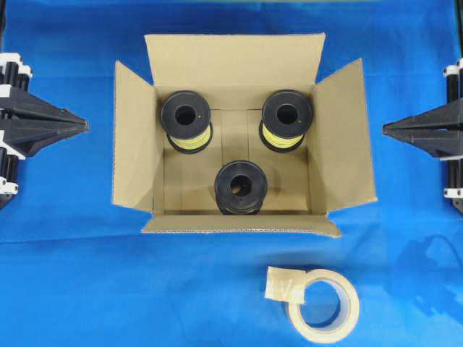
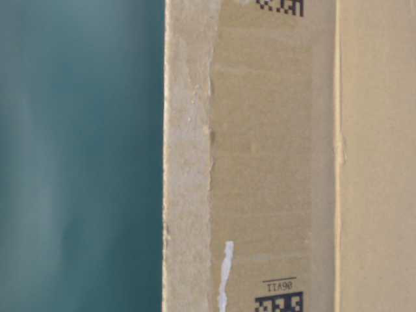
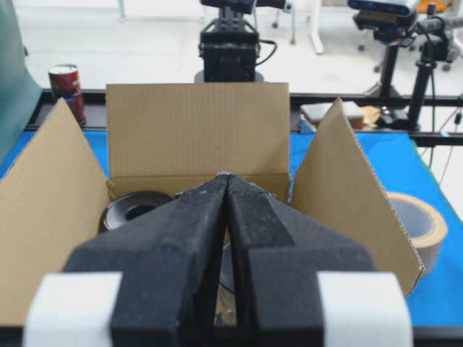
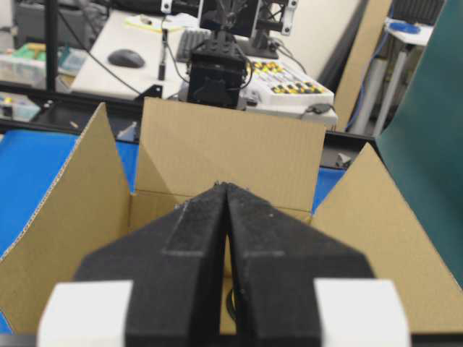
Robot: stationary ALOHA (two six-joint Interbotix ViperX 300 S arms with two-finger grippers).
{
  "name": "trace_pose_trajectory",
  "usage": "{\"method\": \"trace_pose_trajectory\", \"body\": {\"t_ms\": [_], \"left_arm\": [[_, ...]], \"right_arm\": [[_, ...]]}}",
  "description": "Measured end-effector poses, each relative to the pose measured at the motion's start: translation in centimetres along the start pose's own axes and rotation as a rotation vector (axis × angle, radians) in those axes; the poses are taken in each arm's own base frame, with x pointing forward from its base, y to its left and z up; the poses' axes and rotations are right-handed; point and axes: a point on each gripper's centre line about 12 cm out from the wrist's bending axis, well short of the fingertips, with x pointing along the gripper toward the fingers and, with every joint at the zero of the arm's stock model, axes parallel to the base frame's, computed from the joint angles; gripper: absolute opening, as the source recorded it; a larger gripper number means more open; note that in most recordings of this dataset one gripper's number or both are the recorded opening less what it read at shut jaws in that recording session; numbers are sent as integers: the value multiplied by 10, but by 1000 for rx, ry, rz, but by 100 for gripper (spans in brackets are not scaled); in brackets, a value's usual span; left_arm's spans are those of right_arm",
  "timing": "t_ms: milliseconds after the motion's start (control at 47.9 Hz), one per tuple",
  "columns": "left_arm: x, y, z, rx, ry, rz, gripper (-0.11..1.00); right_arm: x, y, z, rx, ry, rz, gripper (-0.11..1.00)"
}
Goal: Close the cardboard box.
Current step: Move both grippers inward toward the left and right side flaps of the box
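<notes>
Left pincer pressed closed, empty; right pincer likewise. Cardboard box between them, apart from both, all four flaps up — nothing folded yet, whole closing left

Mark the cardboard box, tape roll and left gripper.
cardboard box (image 1: pixel 134 137): overhead view, left side flap.
tape roll (image 1: pixel 349 296): overhead view, right side of its ring.
left gripper (image 1: pixel 85 124): overhead view, closed tips.

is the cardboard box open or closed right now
Open. All four flaps of the cardboard box are spread outward, and three wire spools show inside from overhead.
</notes>
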Motion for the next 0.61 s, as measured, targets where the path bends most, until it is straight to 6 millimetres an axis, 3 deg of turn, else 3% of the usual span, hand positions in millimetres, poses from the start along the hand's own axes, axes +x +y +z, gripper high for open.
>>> {"method": "trace_pose_trajectory", "body": {"t_ms": [292, 605], "left_arm": [[-1, 1, -16, 23, 65, 6, 0], [-16, 5, -66, 5, 101, 33, 0]], "right_arm": [[-4, -8, -20, 14, 75, -44, 0], [-22, -13, -69, 73, 143, -85, 0]]}}
